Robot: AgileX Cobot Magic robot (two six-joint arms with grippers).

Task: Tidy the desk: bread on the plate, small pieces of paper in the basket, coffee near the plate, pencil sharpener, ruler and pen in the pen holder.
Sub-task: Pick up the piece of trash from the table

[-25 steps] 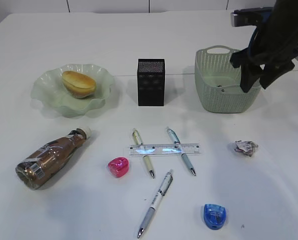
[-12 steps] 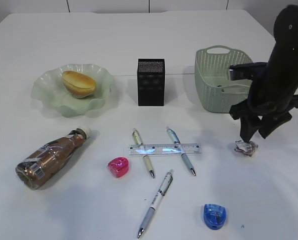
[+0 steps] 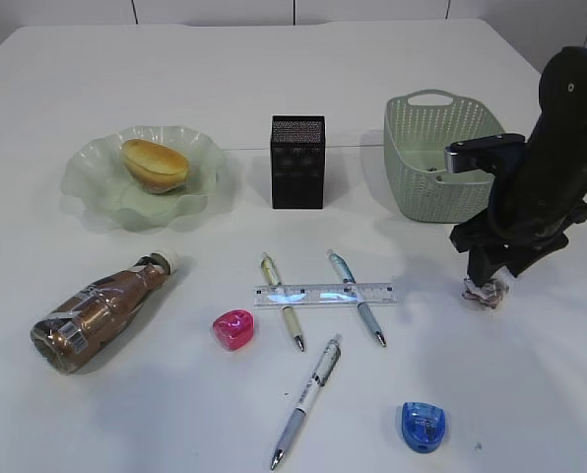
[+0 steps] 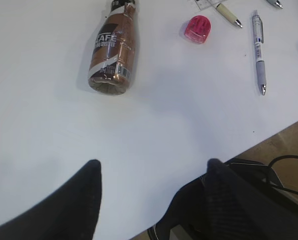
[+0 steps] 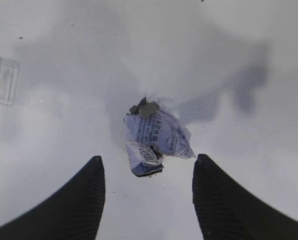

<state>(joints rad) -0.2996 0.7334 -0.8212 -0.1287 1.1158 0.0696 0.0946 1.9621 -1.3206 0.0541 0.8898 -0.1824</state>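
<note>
My right gripper [image 3: 485, 275] is open and hangs just over a crumpled paper wad [image 3: 486, 293]. In the right wrist view the wad [image 5: 156, 137] lies on the table just ahead of the open gripper [image 5: 146, 165]. My left gripper [image 4: 151, 167] is open and empty above the table's front edge. Bread [image 3: 156, 165] lies on the green plate [image 3: 89, 189]. The coffee bottle [image 3: 101, 310] lies on its side. A ruler [image 3: 323, 294] lies across two pens [image 3: 282, 313], with a third pen [image 3: 306, 399] nearer. A pink sharpener [image 3: 233, 328] and a blue sharpener [image 3: 423, 426] lie on the table.
The black pen holder [image 3: 297, 162] stands at the back middle. The green basket [image 3: 422, 192] stands behind my right arm, with something small inside. The left wrist view shows the bottle [image 4: 113, 52], the pink sharpener [image 4: 197, 29], a pen [image 4: 258, 52] and the table edge.
My right arm has swung from above the basket forward and down to the paper wad. Nothing else on the table has moved.
</note>
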